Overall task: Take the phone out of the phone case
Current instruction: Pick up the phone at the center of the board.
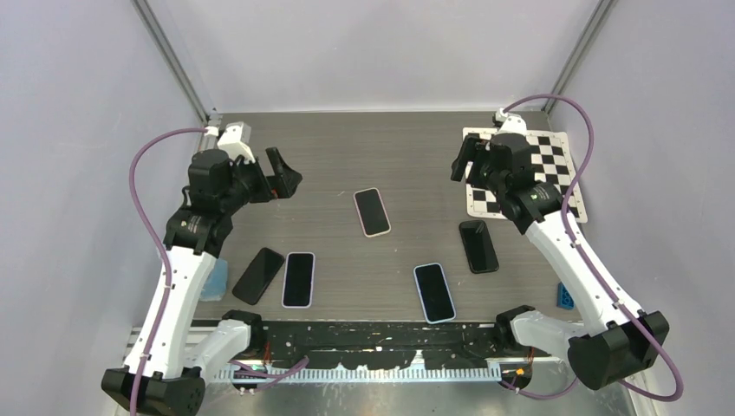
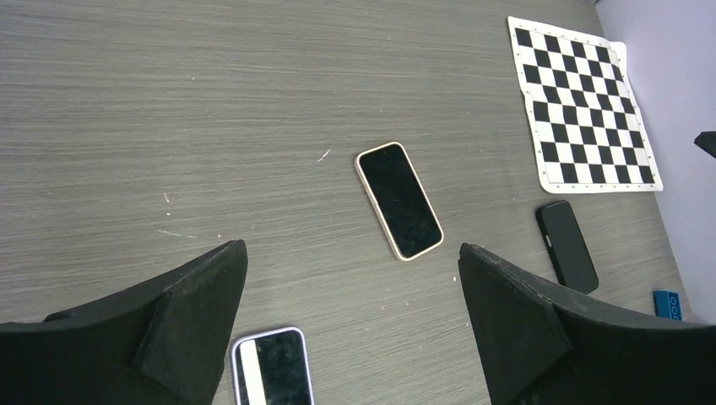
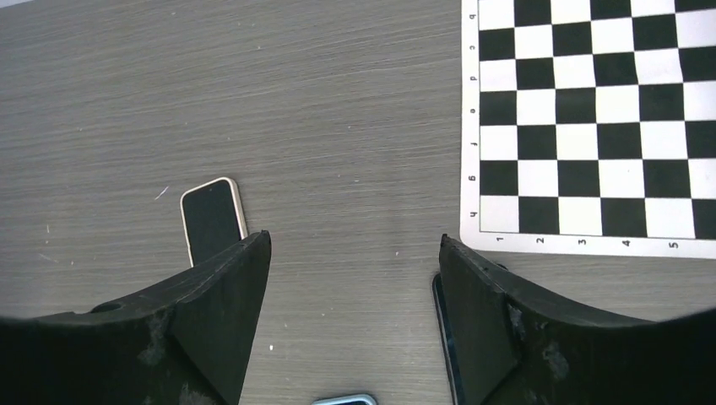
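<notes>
Several phones lie flat on the grey table. A phone in a beige case (image 1: pixel 372 211) lies in the middle; it also shows in the left wrist view (image 2: pixel 398 201) and the right wrist view (image 3: pixel 211 219). A phone in a lilac case (image 1: pixel 298 279) and a black phone (image 1: pixel 258 275) lie at the near left. A phone in a light blue case (image 1: pixel 433 292) and a black one (image 1: pixel 478 246) lie at the near right. My left gripper (image 1: pixel 284 178) is open and empty, raised at the far left. My right gripper (image 1: pixel 465 161) is open and empty, raised at the far right.
A black-and-white checkerboard mat (image 1: pixel 555 173) lies at the far right, under my right arm. A small blue block (image 1: pixel 564 295) sits at the near right. A pale blue object (image 1: pixel 214 279) lies beside my left arm. A black rail (image 1: pixel 373 334) runs along the near edge.
</notes>
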